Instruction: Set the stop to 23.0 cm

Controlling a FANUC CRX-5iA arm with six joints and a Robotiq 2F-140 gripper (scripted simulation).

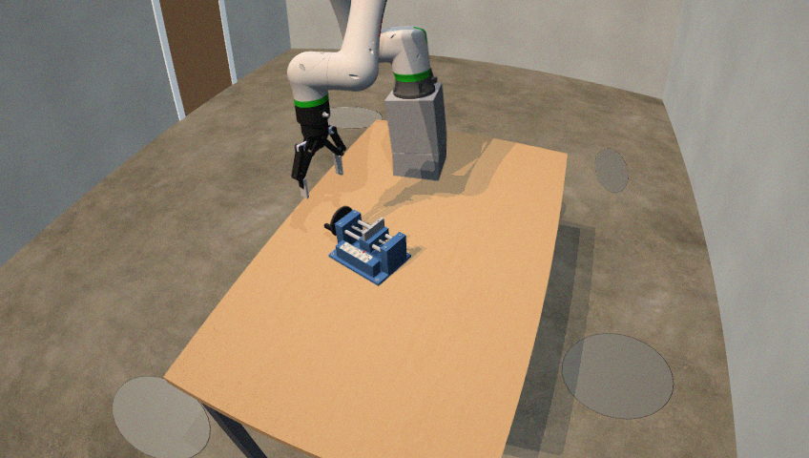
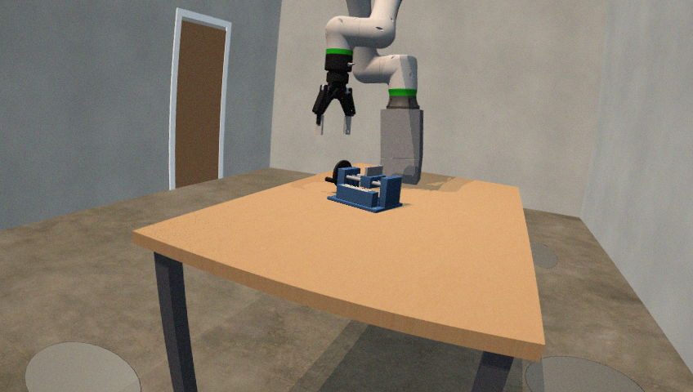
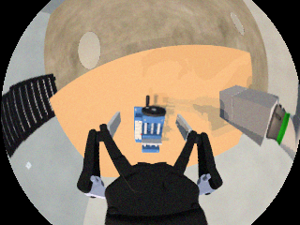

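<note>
A small blue slide fixture [image 1: 373,246] stands on the wooden table, with silver rails, a grey stop block [image 1: 374,229] and a white scale strip along its front. Its black handwheel [image 1: 339,218] is at the far left end. The fixture also shows in the exterior view [image 2: 365,191] and in the wrist view [image 3: 150,127]. My gripper [image 1: 321,178] hangs open and empty well above the handwheel, fingers pointing down. It also shows in the exterior view [image 2: 333,128] and the wrist view [image 3: 149,124].
The arm's grey pedestal [image 1: 416,133] stands at the table's far edge, behind the fixture. The table's left edge runs close to the handwheel. A brown door [image 2: 197,104] is in the left wall.
</note>
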